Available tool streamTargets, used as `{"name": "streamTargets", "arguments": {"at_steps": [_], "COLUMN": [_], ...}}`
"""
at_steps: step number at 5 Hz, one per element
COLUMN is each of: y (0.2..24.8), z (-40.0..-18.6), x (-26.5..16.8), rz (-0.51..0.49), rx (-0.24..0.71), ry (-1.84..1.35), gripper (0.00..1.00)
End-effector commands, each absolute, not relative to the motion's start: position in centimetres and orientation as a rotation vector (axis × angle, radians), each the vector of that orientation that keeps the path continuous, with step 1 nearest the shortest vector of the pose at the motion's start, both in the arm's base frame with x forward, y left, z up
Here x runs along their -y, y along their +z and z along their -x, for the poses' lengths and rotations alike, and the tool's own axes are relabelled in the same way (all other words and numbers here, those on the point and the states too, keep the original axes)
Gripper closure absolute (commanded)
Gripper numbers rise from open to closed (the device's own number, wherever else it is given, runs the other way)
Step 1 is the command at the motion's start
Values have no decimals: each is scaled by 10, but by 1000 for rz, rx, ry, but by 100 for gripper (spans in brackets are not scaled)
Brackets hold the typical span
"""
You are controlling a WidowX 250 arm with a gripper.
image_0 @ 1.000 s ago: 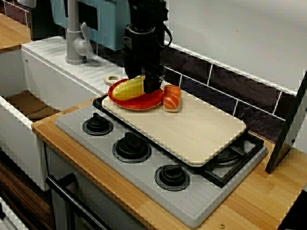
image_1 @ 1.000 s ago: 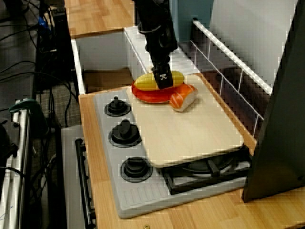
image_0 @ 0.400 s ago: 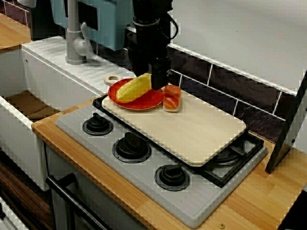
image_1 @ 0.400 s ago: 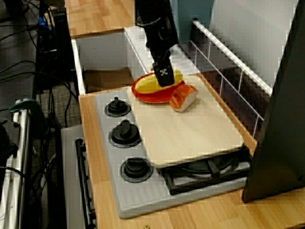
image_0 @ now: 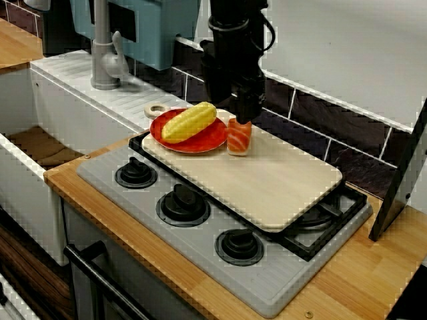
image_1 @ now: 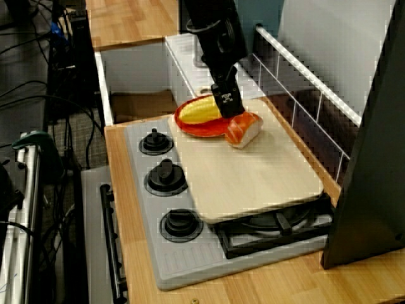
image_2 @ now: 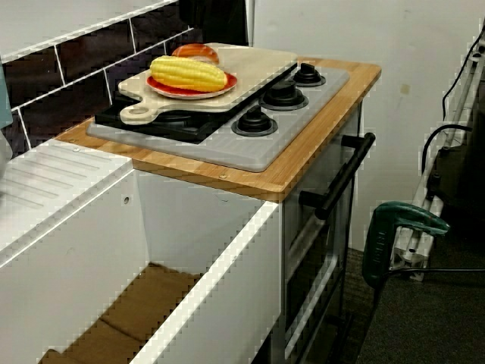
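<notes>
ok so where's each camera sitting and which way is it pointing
Front view: above the knob side of the stove, facing the tiled wall; shows the arm and claw over the salmon piece.
End view: high beyond the stove's end, facing the sink; arm and claw show too.
Low view: beside the sink, facing along the counter; a dark shape at top may be the arm.
All share the corn on the red plate.
</notes>
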State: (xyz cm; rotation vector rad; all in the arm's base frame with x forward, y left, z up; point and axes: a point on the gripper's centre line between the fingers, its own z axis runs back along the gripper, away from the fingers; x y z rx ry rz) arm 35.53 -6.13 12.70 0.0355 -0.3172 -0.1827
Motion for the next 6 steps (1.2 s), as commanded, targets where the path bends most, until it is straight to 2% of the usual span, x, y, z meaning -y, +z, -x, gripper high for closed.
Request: {"name": "streamTargets", "arguments": {"at_steps": [1, 3, 6], "y": [140, 133, 123], "z": [-370, -375, -366], "x": [90, 86, 70], "rz": [-17, -21, 12], "rx": [346, 295, 322], "ry": [0, 110, 269], "gripper": [0, 0, 0]}}
